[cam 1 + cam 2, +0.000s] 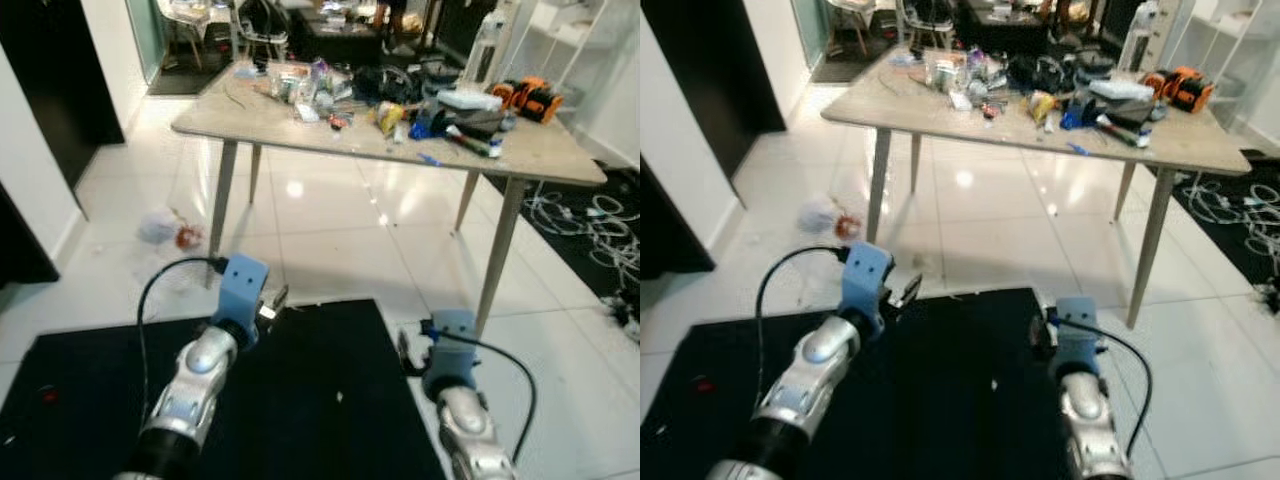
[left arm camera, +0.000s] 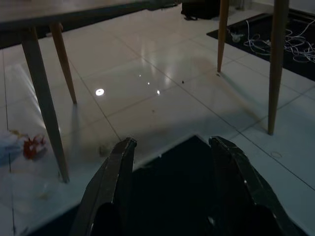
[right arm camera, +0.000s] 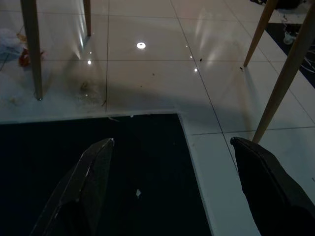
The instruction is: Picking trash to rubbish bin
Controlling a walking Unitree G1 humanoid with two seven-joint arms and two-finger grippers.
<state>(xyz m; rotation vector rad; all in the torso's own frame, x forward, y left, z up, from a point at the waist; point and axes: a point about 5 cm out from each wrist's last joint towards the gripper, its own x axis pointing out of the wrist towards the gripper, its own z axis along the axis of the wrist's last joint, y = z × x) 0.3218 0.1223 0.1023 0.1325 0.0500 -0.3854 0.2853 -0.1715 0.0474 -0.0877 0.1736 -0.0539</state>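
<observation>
A crumpled whitish wrapper with a red scrap lies on the white tiles beside the table's front left leg. The wrist views show it too: the wrapper in the left one and the wrapper in the right one. My left gripper is held high above the floor by the far edge of a black mat, well short of the trash. Its fingers stand open and hold nothing. My right gripper hovers at the mat's right corner, fingers spread wide and bare.
A black mat covers the floor under both arms. Ahead stands a wooden table cluttered with several items, on slanted legs. Loose cables lie on a dark rug at the right. A dark doorway is at the left.
</observation>
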